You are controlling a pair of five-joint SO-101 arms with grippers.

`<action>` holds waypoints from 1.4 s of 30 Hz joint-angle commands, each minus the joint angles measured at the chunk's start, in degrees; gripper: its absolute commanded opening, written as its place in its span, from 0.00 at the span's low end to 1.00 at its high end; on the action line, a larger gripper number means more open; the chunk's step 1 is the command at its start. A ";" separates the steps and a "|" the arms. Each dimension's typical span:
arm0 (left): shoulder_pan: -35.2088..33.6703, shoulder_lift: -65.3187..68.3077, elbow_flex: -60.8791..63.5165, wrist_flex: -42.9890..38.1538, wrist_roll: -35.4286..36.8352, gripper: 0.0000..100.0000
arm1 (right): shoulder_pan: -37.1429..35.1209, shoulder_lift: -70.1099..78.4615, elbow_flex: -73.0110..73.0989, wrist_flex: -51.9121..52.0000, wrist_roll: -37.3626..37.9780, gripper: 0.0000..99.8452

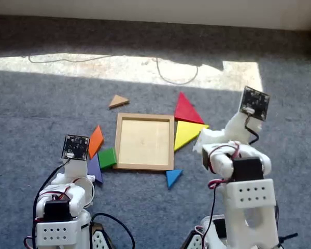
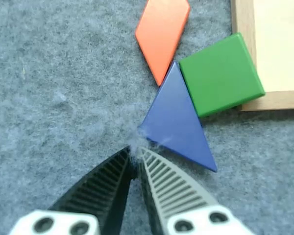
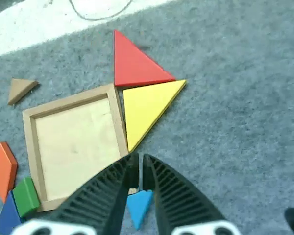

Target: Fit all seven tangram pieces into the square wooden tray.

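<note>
Grey carpet (image 1: 36, 111), sunlit band (image 1: 93, 66) beyond

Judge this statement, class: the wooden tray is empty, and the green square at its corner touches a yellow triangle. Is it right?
Not quite. In the left wrist view the green square touches a dark blue triangle, not a yellow one. The wooden tray is empty, and the square is at its corner.

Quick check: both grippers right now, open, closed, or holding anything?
Left gripper: closed, holding nothing, tips beside the dark blue triangle.
Right gripper: closed, holding nothing.
</note>
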 commanded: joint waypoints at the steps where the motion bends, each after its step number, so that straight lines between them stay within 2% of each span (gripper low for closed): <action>1: -0.40 -2.24 1.10 0.26 -0.18 0.01 | -5.67 8.04 -4.88 -2.68 -6.42 0.20; 3: -0.40 -2.24 1.10 0.26 -0.18 0.01 | -7.34 13.14 -6.29 -3.74 -9.58 0.26; 5: -0.40 -2.24 1.10 0.26 -0.18 0.01 | -8.13 18.24 -8.04 -6.02 -12.40 0.29; 12: -0.40 -2.24 1.10 0.26 -0.18 0.01 | -8.13 34.77 -14.64 -16.75 -19.34 0.29; 19: -0.40 -2.24 1.10 0.26 -0.18 0.01 | -7.96 48.13 -21.58 -18.59 -25.05 0.29; 42: -0.40 -2.24 1.10 0.26 -0.18 0.01 | -3.38 66.95 -35.82 -18.68 -25.41 0.29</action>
